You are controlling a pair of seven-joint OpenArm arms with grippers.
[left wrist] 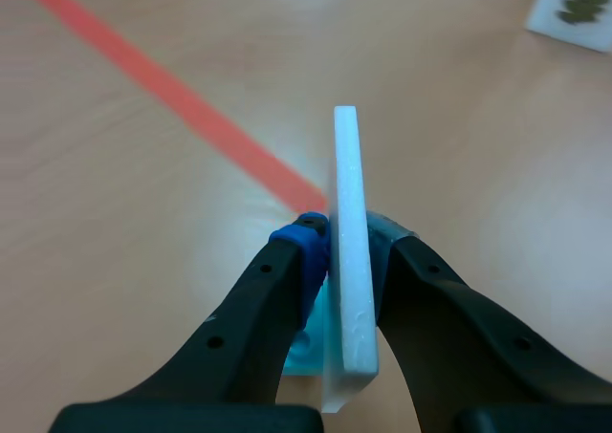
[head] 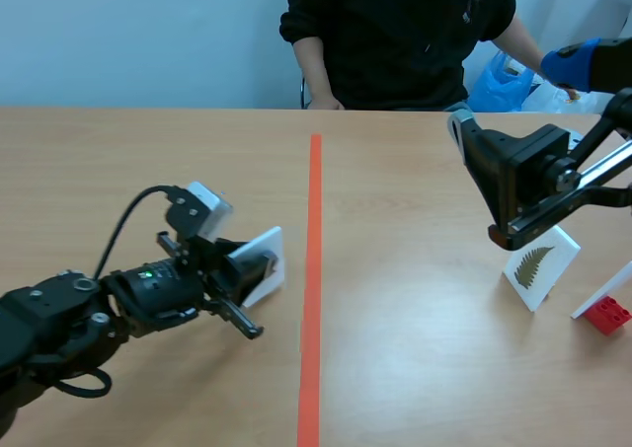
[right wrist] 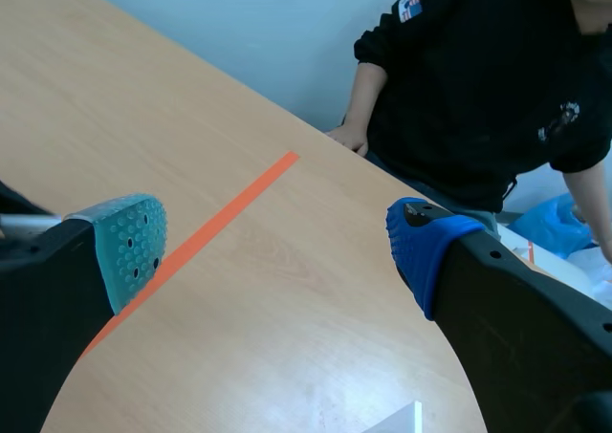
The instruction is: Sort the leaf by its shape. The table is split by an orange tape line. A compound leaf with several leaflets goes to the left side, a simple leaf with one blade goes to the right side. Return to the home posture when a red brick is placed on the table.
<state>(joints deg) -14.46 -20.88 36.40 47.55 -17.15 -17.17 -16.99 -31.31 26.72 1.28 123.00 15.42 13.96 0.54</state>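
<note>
My left gripper (head: 255,269) is low over the table, left of the orange tape line (head: 313,269), shut on a white leaf card (head: 267,253). In the left wrist view the card (left wrist: 348,261) stands edge-on between the pads, so its leaf is hidden. A second white card (head: 540,266) showing a feathery compound leaf lies right of the line, and appears far ahead in the left wrist view as the card (left wrist: 574,8). My right gripper (head: 499,195) hangs raised above that card; its fingers (right wrist: 124,247) stand open with nothing between them. A red brick (head: 606,315) rests at the right edge.
A person in black sits across the table, a bare hand (head: 324,102) on its far edge and a blue-gloved hand (head: 573,64) at the back right. Another white card (head: 600,291) leans by the brick. A blue bag (head: 499,82) lies behind.
</note>
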